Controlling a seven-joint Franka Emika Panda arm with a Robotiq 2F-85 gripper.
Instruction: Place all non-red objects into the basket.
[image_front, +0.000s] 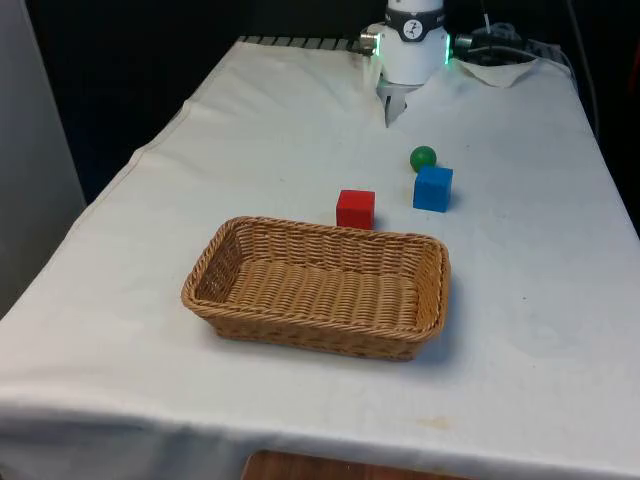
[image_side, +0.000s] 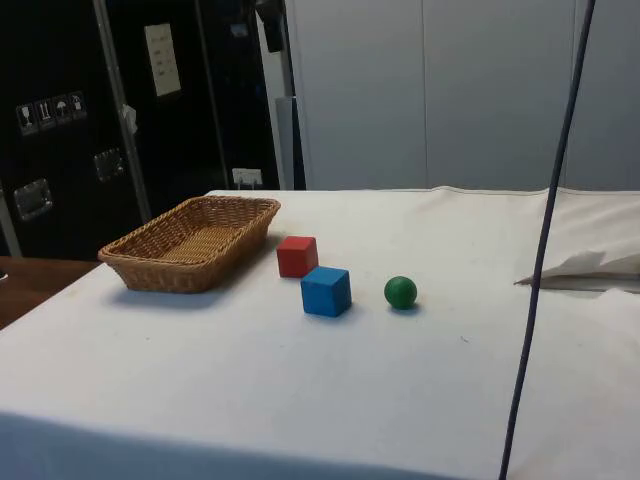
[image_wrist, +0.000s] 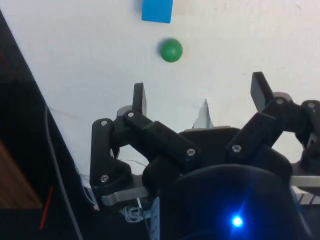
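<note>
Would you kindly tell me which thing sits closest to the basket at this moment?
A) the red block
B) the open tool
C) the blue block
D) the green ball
A: the red block sits just beside the basket rim, while the blue block and the green ball lie farther off, and the tool hangs beyond the ball.
</note>
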